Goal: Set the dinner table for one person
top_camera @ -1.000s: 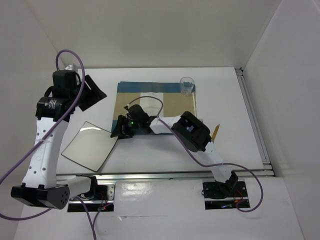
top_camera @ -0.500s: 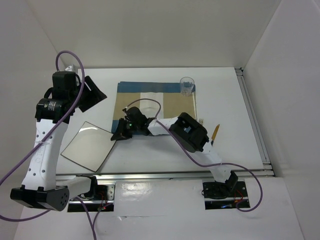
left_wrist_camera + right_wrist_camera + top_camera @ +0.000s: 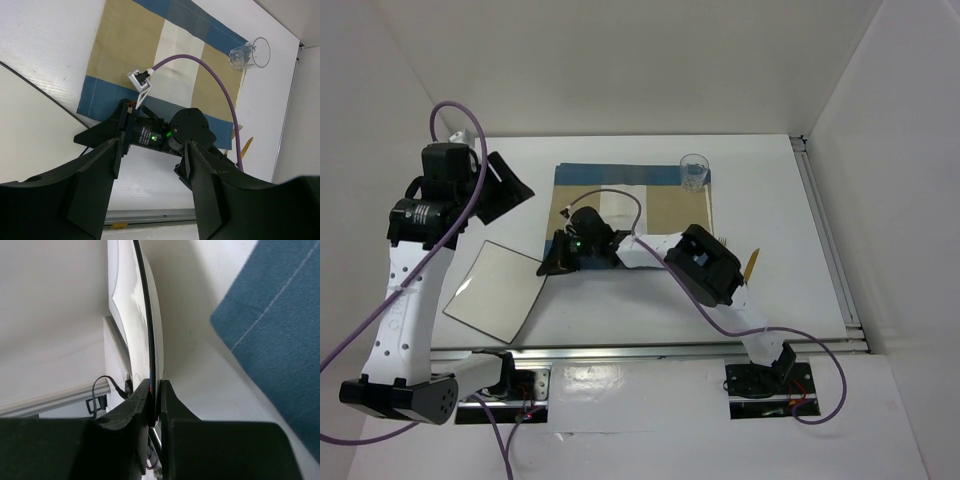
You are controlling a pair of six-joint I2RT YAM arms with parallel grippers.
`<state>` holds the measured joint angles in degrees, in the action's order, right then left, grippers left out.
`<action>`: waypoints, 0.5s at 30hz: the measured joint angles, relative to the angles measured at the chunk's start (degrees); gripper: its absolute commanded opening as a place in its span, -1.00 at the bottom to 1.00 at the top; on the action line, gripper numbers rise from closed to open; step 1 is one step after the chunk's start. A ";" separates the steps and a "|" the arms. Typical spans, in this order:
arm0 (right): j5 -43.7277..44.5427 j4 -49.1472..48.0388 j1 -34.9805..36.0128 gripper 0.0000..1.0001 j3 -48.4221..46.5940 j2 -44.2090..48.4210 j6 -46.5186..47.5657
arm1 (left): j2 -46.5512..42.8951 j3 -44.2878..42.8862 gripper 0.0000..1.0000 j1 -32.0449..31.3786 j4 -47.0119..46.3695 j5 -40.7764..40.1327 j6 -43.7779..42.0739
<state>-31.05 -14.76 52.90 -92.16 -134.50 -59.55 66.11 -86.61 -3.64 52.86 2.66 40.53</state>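
At centre-left of the top view, the right end effector [image 3: 550, 266] is nearly closed, its fingers [image 3: 131, 412] pinching the right rim of the square plate [image 3: 495, 290] beside the placemat [image 3: 670, 205]. The left end effector [image 3: 508, 186] hangs wide open at upper left, holding nothing. A clear glass [image 3: 694, 172] stands upright at the placemat's upper right corner. The bench [image 3: 770, 200] spans mid-frame, with a rail along its lower edge.

Both arms had white shells between black joint housings: the left arm [image 3: 405, 290] and the right arm [image 3: 705, 262]. A purple cable [image 3: 448, 108] looped along each. White print marked the black housings. A green light [image 3: 169, 133] glowed on the right wrist. The fingers [image 3: 97, 182] were matte black and angular.
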 measured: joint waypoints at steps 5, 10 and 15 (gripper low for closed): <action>-0.07 0.42 -0.76 -1.00 1.18 2.40 1.07 | 0.22 -2.99 0.43 -0.83 1.22 -0.02 0.02; -0.48 0.66 -3.52 -1.00 5.79 6.25 0.85 | 0.68 -8.17 0.43 -2.14 2.01 -1.11 0.00; 1.90 1.14 -8.55 -1.00 13.33 14.78 0.04 | 1.16 -9.05 0.43 -2.32 2.21 -1.31 0.04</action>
<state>-29.15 -13.63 44.36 -78.83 -119.72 -59.51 67.26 -95.66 -5.96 55.07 1.34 40.58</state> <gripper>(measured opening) 0.154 0.711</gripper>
